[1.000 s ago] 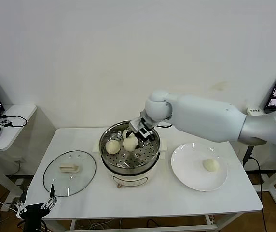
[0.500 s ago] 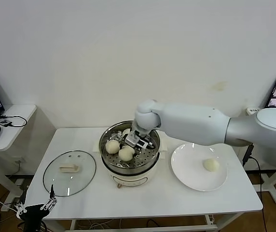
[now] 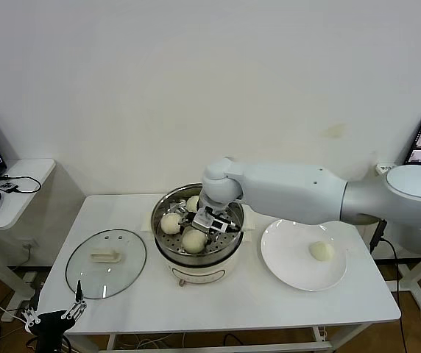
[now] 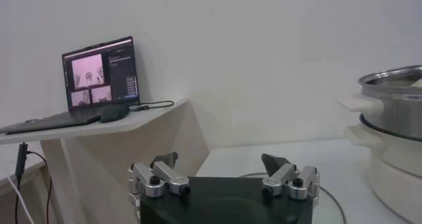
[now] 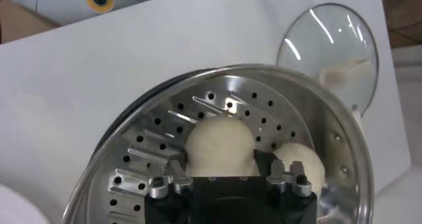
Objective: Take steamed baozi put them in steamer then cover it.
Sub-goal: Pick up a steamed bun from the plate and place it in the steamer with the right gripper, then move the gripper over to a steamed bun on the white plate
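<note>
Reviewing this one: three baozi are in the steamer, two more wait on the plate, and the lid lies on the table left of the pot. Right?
Not quite. Only one baozi waits on the plate, not two; the head view shows it. The rest holds: three buns sit in the steamer, and the lid lies on the table to its left.

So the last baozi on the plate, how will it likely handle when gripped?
The baozi looks smooth and rounded, so it may roll on the flat plate if nudged. Its puffy dough probably dents under a hard squeeze. It seems light for its size, so a wide, gentle grip should do.
</note>
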